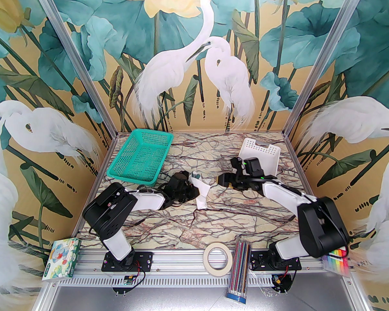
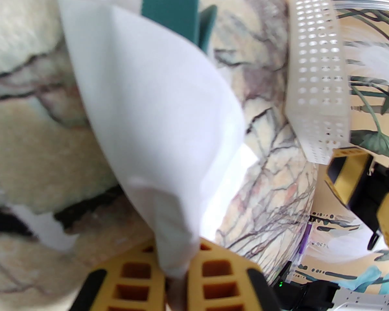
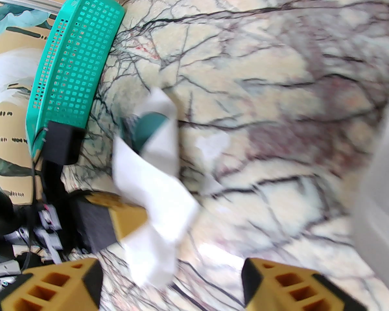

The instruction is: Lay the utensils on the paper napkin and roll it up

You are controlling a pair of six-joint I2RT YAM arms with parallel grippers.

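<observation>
The paper napkin (image 1: 201, 190) is wrapped loosely around the dark green utensils and lifted at mid-table. My left gripper (image 1: 190, 191) is shut on the napkin's lower end; in the left wrist view the white paper (image 2: 155, 125) is pinched between the yellow fingers (image 2: 220, 277). The utensils' green ends (image 2: 171, 5) stick out of the far end of the wrap; which is the spoon and which the fork I cannot tell. From the right wrist, the wrapped napkin (image 3: 155, 180) and a green end (image 3: 149, 131) lie just ahead. My right gripper (image 3: 171, 283) is open and apart from the napkin, to its right (image 1: 225, 180).
A teal mesh basket (image 1: 139, 157) stands at the back left and a white perforated basket (image 1: 261, 155) at the back right, close behind the right arm. At the near edge lie a tape roll (image 1: 218, 258), a pencil bundle (image 1: 240, 274), a picture box (image 1: 63, 259) and markers (image 1: 338, 261).
</observation>
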